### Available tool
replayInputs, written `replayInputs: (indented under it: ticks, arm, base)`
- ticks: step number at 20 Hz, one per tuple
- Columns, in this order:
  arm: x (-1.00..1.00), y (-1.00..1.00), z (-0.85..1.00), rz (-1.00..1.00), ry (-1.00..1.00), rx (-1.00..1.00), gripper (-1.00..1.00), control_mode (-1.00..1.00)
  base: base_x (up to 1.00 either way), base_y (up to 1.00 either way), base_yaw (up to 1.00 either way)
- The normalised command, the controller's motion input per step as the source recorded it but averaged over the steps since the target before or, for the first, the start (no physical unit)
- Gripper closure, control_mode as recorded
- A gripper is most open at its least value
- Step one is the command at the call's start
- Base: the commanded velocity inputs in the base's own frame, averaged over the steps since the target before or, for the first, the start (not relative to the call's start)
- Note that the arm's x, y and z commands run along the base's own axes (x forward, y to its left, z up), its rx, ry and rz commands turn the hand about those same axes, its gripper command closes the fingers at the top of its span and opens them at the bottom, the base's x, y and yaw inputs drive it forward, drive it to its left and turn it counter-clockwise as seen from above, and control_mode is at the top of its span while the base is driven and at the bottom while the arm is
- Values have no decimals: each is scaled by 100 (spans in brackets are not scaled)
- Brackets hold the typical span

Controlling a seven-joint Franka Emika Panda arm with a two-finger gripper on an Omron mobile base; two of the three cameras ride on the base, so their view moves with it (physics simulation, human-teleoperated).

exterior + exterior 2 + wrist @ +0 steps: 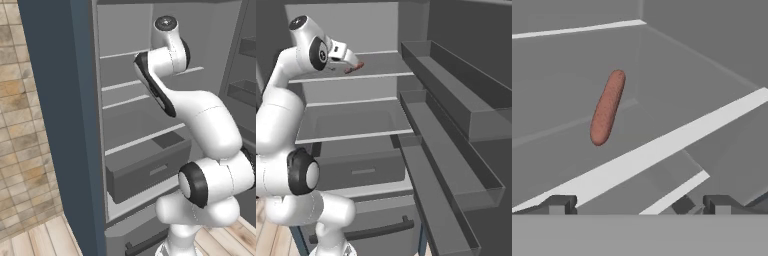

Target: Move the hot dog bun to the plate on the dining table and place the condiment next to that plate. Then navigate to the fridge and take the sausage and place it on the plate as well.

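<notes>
Tool (639, 204) stands released, jaws spread wide with nothing between them, reaching into the open fridge (150, 150) at upper-shelf height. Beyond its tips, apart from them, the sausage (607, 107) lies flat on a grey shelf (662, 150) near the front edge. Lower down sits a closed drawer (363, 170).

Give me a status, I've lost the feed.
Gripper open, empty, at the open fridge. Sausage lying on a shelf ahead, untouched. Nothing between them.
</notes>
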Motion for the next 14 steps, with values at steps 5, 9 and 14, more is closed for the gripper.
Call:
replayInputs:
  ticks: [5,9,14]
  arm:
    - [42,1,-22,0,0,-3,-100,-100]
    - [46,0,-8,0,0,0,-100,-100]
    - [46,5,-3,0,0,0,-100,-100]
  base:
    - [0,0,0]
    - [0,0,0]
    - [0,0,0]
